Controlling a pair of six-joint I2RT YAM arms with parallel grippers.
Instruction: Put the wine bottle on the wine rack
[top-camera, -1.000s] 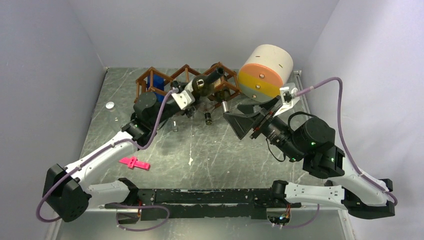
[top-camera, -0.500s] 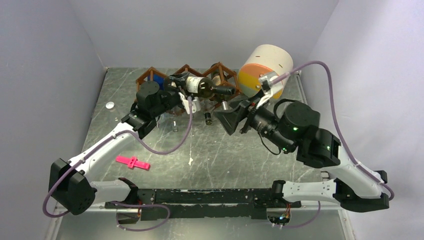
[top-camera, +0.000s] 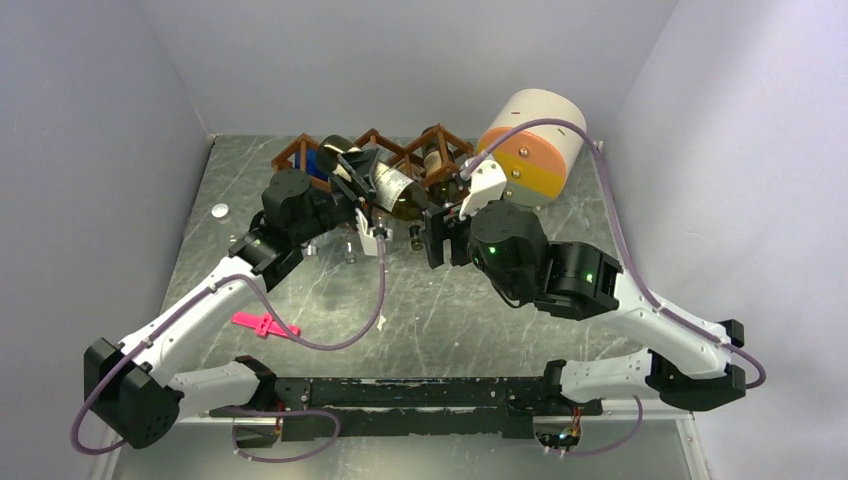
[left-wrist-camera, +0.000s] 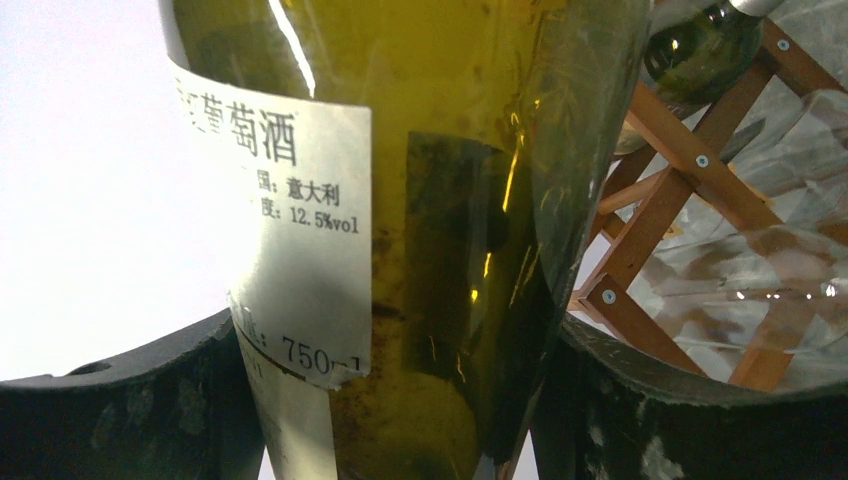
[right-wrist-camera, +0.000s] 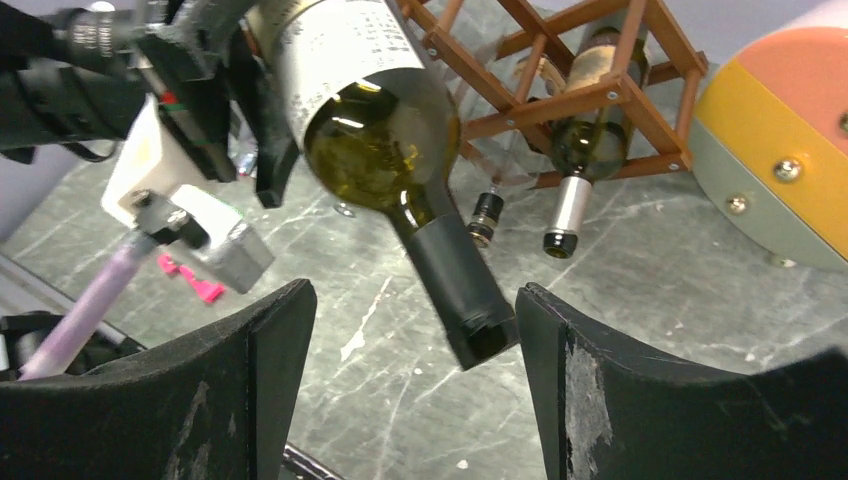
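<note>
Left gripper (top-camera: 352, 178) clamps the wine bottle (top-camera: 398, 193) by its body, beside the wine rack (top-camera: 378, 139). Right gripper (right-wrist-camera: 410, 320) is open, jaws flanking its neck.

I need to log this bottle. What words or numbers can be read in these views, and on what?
"葡萄酒": white label on the wine bottle.
"意大利": same label.
"12.5%vol": same label.
"750m", cut off: same label, lower edge.
Label print in the right wrist view: too blurred to read.
</note>
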